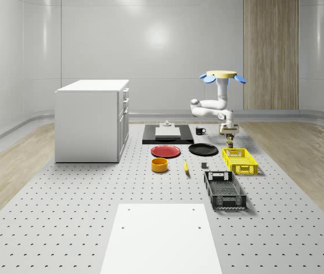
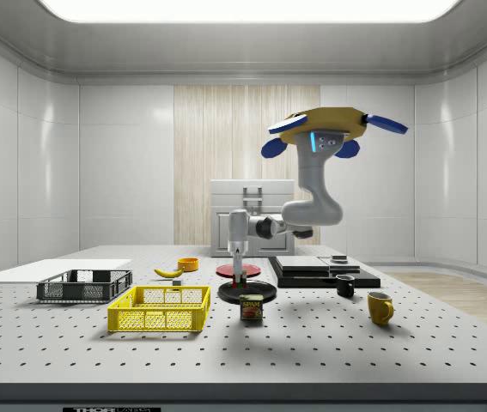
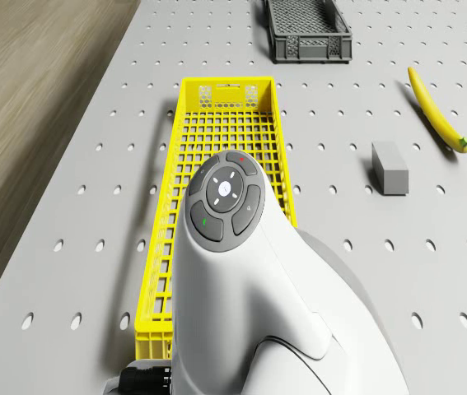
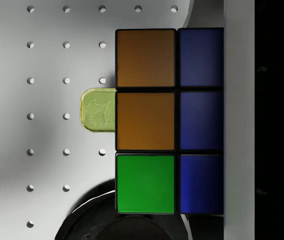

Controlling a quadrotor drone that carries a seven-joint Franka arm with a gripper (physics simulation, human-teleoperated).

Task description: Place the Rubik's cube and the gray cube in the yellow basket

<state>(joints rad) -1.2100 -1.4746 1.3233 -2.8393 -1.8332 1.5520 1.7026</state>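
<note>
The drone hovers above the table's far end, arm bent down — gripper clamped on the Rubik's cube, held aloft just beyond the yellow basket. Below it sit a Spam can and black plate. The gray cube lies beside a banana.

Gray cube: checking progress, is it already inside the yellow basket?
No, the gray cube lies on the table beside the yellow basket, outside its walls.
</note>
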